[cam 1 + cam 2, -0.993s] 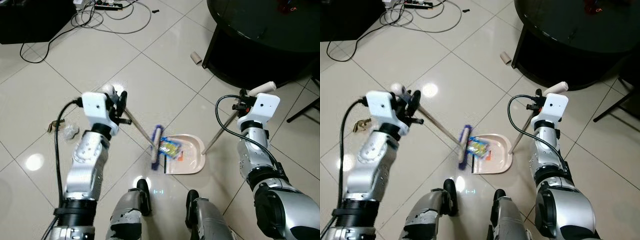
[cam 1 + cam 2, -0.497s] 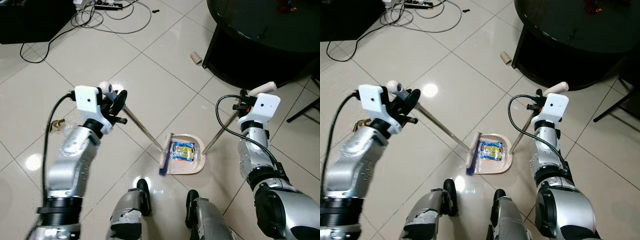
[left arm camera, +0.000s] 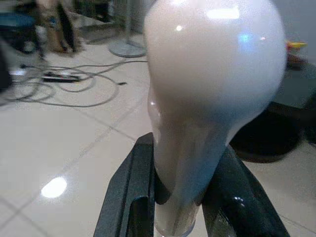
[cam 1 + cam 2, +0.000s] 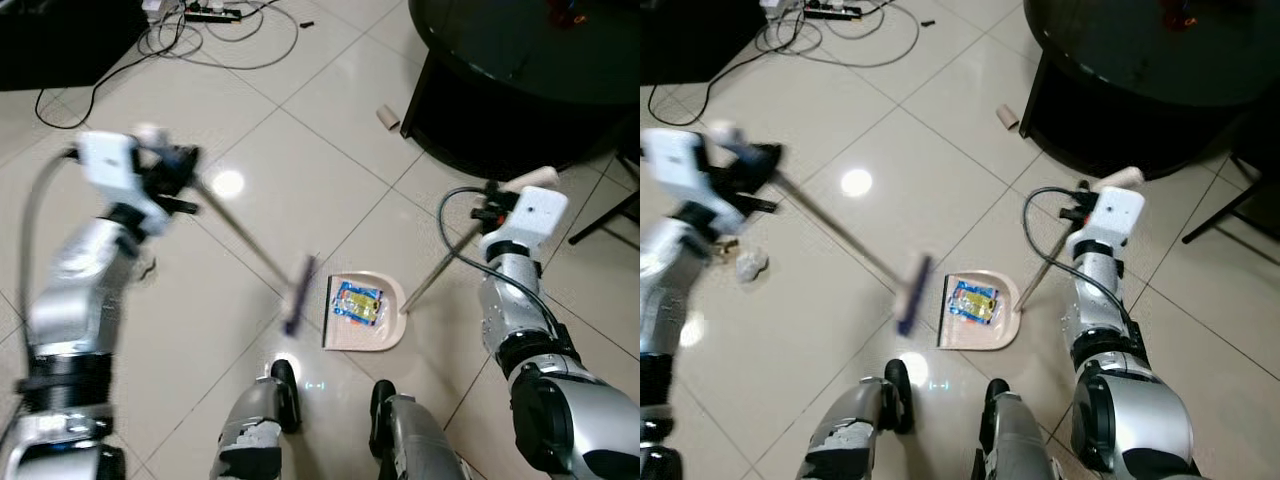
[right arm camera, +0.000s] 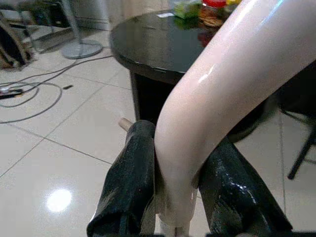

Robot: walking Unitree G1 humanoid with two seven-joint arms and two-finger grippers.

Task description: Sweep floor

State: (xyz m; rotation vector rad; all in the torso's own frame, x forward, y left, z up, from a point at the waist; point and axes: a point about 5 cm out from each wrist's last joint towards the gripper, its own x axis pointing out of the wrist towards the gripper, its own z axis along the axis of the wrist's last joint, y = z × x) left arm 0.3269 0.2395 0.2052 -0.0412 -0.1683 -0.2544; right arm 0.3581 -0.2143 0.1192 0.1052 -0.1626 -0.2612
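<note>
My left gripper (image 4: 165,172) is shut on the white top of the broom handle (image 3: 207,89), raised at the left. The metal shaft slopes down to the purple broom head (image 4: 298,295), blurred and a little left of the dustpan. The cream dustpan (image 4: 385,330) rests on the tiles just ahead of my feet, and a blue and yellow wrapper (image 4: 358,302) lies in it. My right gripper (image 4: 496,203) is shut on the cream top of the dustpan's long metal handle (image 5: 217,94), which slants at the right.
Crumpled paper (image 4: 748,263) lies on the tiles at the left. A cardboard tube (image 4: 1006,116) lies beside the black round table (image 4: 1140,60) at the back right. Cables and a power strip (image 4: 830,12) trail across the far floor. A chair leg (image 4: 1210,215) stands at the right edge.
My left arm has swung out to the left, and the broom head has drawn back from the dustpan's mouth. The wrapper stays in the dustpan. The right arm holds still.
</note>
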